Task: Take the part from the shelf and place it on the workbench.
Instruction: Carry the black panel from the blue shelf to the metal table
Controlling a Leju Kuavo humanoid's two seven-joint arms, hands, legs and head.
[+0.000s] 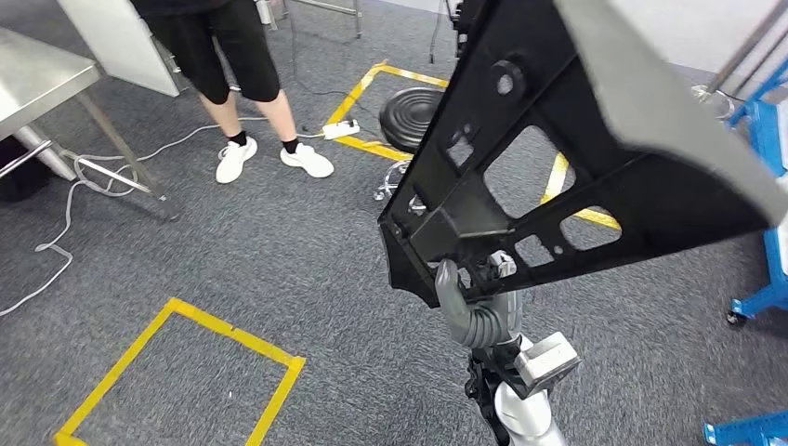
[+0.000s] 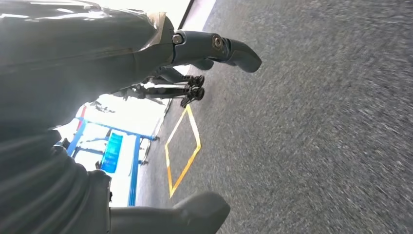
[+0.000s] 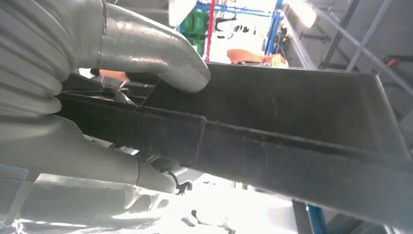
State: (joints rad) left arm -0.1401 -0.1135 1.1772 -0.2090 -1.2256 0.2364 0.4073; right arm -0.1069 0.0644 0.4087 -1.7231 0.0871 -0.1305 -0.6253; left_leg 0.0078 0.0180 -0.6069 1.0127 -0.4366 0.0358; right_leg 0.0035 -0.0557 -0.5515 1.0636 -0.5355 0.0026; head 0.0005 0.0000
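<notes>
1. The part, a large black plastic panel with cut-out openings and a grey face along its far right edge, is held up in the air over the grey carpet floor, tilted so it rises toward the far right.
2. The right hand grips the part at its lower near corner; in the right wrist view the grey thumb presses on one face of the panel's black rim while the rest of the hand sits on the other side.
3. The left hand hangs above the carpet, holding nothing, its thumb and dark fingers apart.
4. Yellow tape squares mark the floor at near left and farther off.
5. A person's legs in black shorts and white shoes stand at far left, beside a steel table.
6. A black round stool stands behind the part, and a blue frame is at right.
</notes>
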